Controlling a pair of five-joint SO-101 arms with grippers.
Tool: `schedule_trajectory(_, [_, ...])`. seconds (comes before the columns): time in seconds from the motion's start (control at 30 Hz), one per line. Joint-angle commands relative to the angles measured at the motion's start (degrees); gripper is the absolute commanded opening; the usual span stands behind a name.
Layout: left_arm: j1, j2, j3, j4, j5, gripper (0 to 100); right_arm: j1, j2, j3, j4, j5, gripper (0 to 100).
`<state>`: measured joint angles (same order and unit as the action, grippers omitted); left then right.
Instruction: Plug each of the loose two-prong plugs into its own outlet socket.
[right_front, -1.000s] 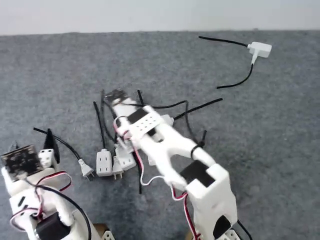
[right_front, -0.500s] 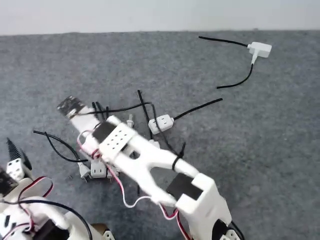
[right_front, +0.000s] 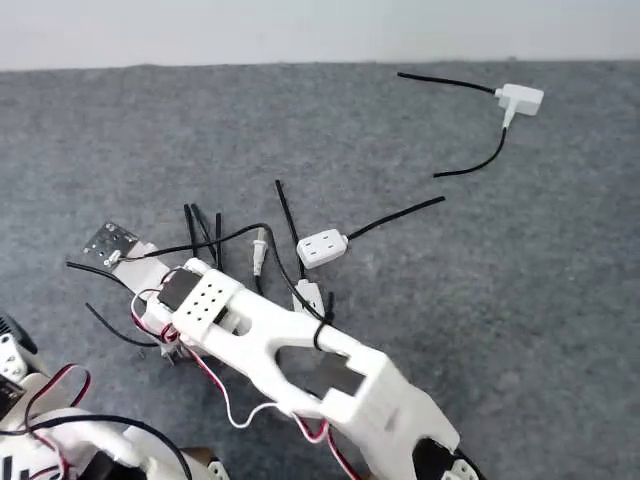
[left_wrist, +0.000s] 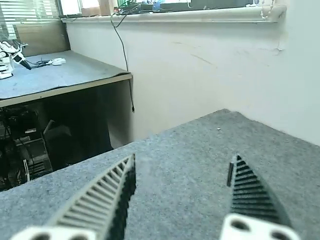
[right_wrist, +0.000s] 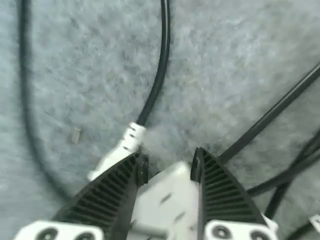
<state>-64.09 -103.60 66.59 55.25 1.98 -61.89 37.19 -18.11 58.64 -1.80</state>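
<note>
as right claw (right_wrist: 169, 158) clasps socket (right_wrist: 162, 196), plug (right_wrist: 119, 151) beside

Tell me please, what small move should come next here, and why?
Probably lower the left gripper toward the plug. The right gripper has its fingers clamped on a socket, and the plug lies loose just beside it. The left gripper is open and holds nothing, so it seems free to fetch that plug.
</note>
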Motion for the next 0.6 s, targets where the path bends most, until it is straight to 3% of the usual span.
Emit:
schedule_trajectory(0.0, [-0.3, -0.6, -2.4, 0.3, 0.8, 30, -0.3, 3.4, -1.3, -0.2, 4.1, 15.1])
schedule_trajectory(0.13, [-0.3, -0.6, -2.3, 0.3, 0.8, 30, 0.1, 3.3, -2.3, 2.7, 4.3, 15.1])
schedule_trajectory(0.33, [1.0, -0.6, -2.2, 0.4, 0.8, 30, 0.7, 3.6, -11.3, 16.0, 7.4, 15.4])
schedule_trajectory(0.57, [3.3, -0.6, -2.1, 1.3, 0.6, 30, 8.2, 3.5, -17.8, 21.7, 8.8, 15.4])
